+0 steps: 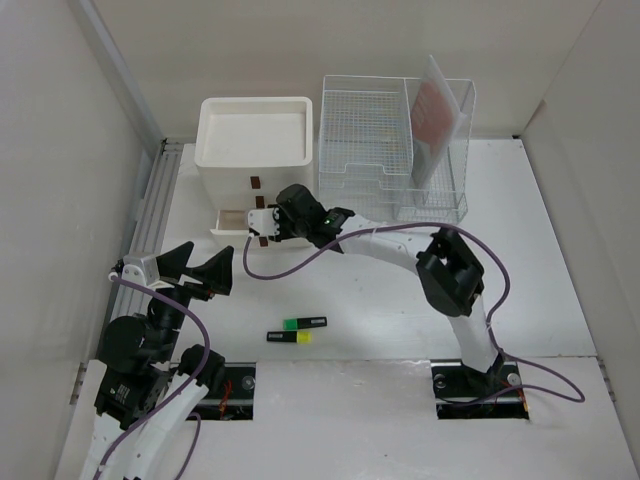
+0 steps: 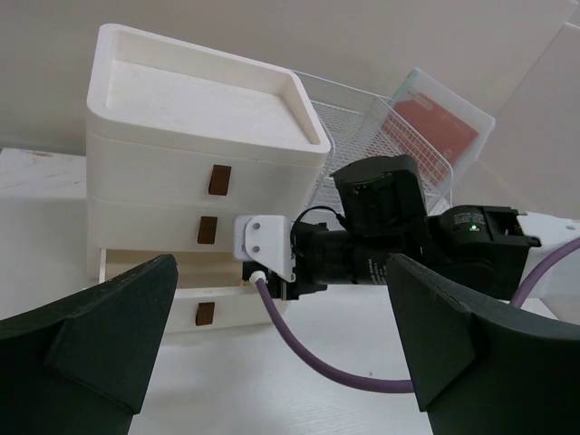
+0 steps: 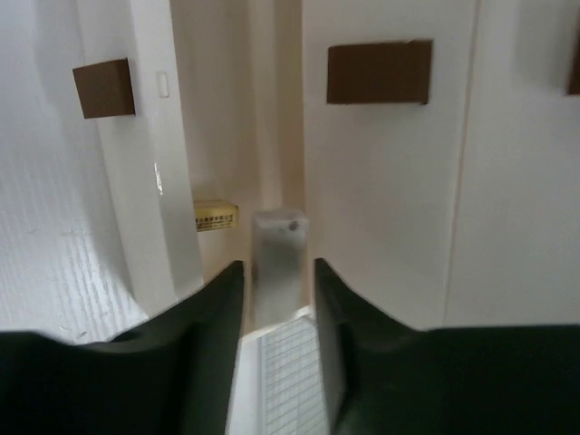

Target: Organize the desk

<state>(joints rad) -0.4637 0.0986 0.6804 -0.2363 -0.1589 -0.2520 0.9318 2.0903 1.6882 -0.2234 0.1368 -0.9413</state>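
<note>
Across the white worktop [image 1: 540,250], the three-drawer box [image 1: 255,140] at 11 o'clock has its bottom drawer [image 1: 228,222] ajar, where the right pincer [image 3: 279,272] is opening before a pale translucent block [image 3: 279,240]. The left pincer [image 1: 205,262] gapes open at 8 o'clock. The wire rack [image 1: 365,140] at 1 o'clock holds a red-printed packet [image 1: 438,105].

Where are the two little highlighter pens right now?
Top view: the green pen and yellow pen lie side by side on the desk near its front edge, just right of the left arm's fingers.
</note>
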